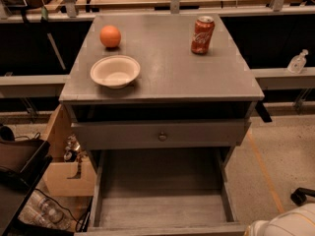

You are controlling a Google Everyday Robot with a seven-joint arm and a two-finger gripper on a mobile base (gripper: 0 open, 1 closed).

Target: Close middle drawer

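I count one grey cabinet (172,73). I can see two drawers on it. One is the upper drawer (123,134), with one round knob (162,136). One is the middle drawer (162,210), pulled out. On top there is one orange (110,36), one white bowl (115,72) and one red can (202,34). One small clear bottle (297,62) sits on the ledge at the right. One white arm part (290,225) shows in the bottom right corner. The gripper is out of my view.

Gripper out of view, only a white robot shell (288,224) at lower right, up and left of it a grey cabinet top (172,77) bearing an orange (110,36), white bowl (115,72) and red soda can (202,34), clear bottle (297,62) on a ledge above it, cardboard box (66,173) far to its left
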